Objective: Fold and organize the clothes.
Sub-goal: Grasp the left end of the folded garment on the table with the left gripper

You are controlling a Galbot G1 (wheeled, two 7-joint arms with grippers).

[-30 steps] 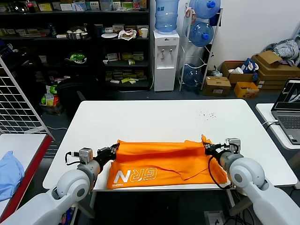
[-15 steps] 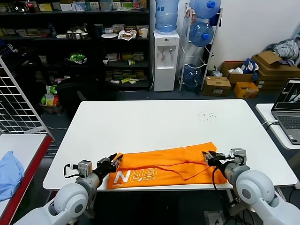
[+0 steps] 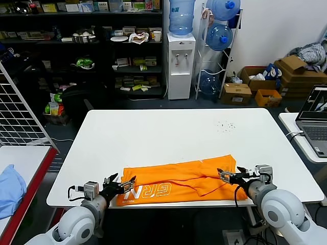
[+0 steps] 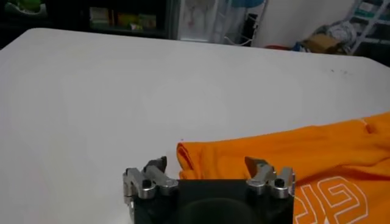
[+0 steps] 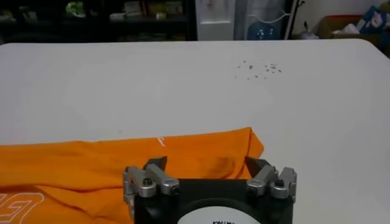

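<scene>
The orange T-shirt (image 3: 179, 178) lies folded into a long band across the white table (image 3: 168, 132), near its front edge, with white lettering (image 3: 153, 190) facing up at its left end. My left gripper (image 3: 122, 182) is open at the shirt's left end, low over the table. In the left wrist view the shirt (image 4: 292, 152) has its corner just ahead of the open gripper (image 4: 207, 164). My right gripper (image 3: 226, 175) is open at the shirt's right end. In the right wrist view the shirt (image 5: 109, 167) has its edge just ahead of the open gripper (image 5: 206, 163).
A light blue cloth (image 3: 10, 186) lies on a side table at the left, beside a wire rack (image 3: 20, 112). A laptop (image 3: 314, 120) sits on a table at the right. Small specks (image 3: 225, 125) dot the far right of the table. Shelves and a water dispenser stand behind.
Both grippers carried the shirt's raised edge down and toward the front edge, laying it flat. Both have let go, stand open and have drawn back slightly.
</scene>
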